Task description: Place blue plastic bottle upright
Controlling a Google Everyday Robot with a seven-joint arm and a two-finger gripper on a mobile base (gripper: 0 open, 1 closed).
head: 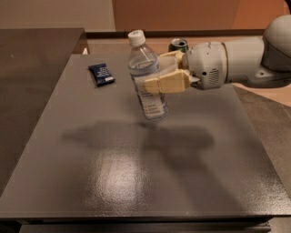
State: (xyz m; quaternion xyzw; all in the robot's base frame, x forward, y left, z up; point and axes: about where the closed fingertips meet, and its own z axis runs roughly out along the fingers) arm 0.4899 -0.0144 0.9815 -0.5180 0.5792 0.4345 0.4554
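Gripping the blue plastic bottle (152, 101) round its middle, your gripper (157, 70) has its cream, blocky fingers (166, 83) clamped on the body, one on the near side and one on the far. The bottle is clear thin plastic, roughly cylindrical, with a white screw cap (136, 37) and a pale printed label. It's close to upright, cap leaning slightly left. It sits over the centre-far part of the table (113, 182), though you can't tell if its base touches the surface. The arm (241, 59) is smooth white casing with rounded joints, coming in from the right. The tabletop is flat matte grey with a soft sheen and a dark shadow under the bottle. A flat dark blue packet (101, 74) lies far left on it, and a green can (178, 45) stands behind the gripper. A darker brown table (27, 68) is on the left, and a tan-orange wall (182, 13) runs along the back.
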